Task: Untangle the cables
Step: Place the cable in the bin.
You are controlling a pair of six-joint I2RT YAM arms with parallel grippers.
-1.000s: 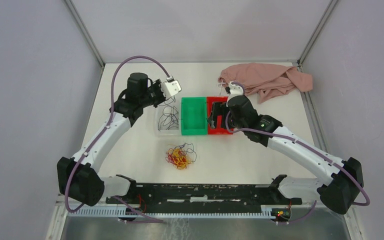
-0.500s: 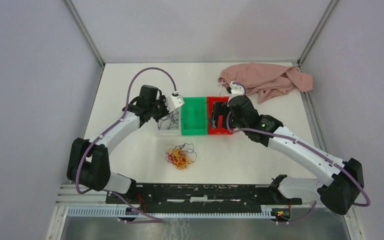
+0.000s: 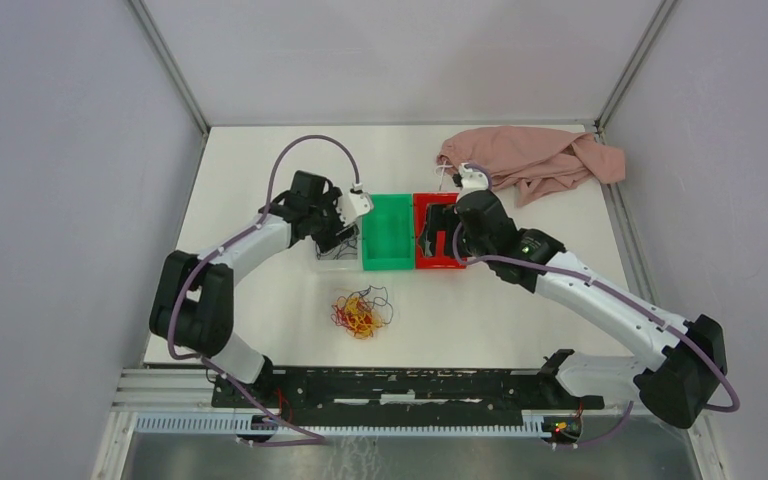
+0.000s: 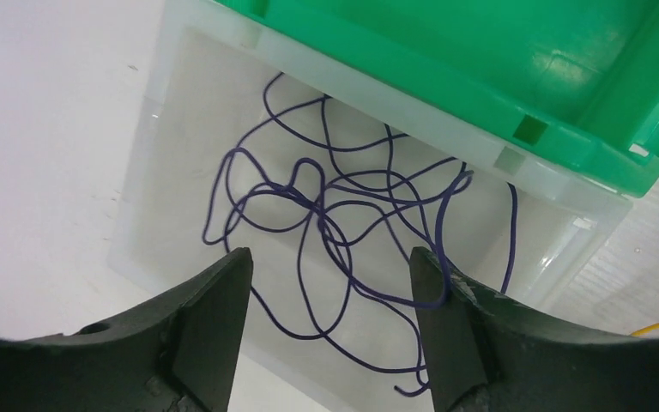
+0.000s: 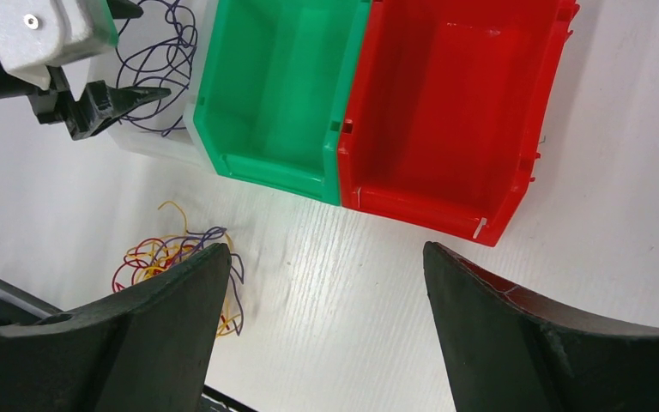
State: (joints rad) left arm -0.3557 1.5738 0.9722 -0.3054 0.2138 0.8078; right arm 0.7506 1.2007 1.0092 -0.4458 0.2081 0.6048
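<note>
A tangle of red, yellow and purple cables [image 3: 360, 312] lies on the white table in front of the bins, also at the lower left of the right wrist view [image 5: 172, 257]. Loose purple cables [image 4: 343, 223] lie looped in a clear bin [image 3: 335, 262]. My left gripper [image 4: 328, 257] hangs open just over that bin [image 3: 343, 232], one purple strand draped against its right fingertip [image 4: 444, 279]. Over the red bin [image 3: 440, 265], my right gripper [image 3: 430, 240] is open with nothing between its fingers [image 5: 324, 249].
A green bin [image 3: 388, 232] stands between the clear bin and the red bin, the three side by side. A crumpled pink cloth [image 3: 535, 160] lies at the back right. Grey walls enclose the table on three sides.
The left gripper came down and forward from above the clear bin to just over it, then opened, leaving the purple strand in the bin. The right arm has not moved.
</note>
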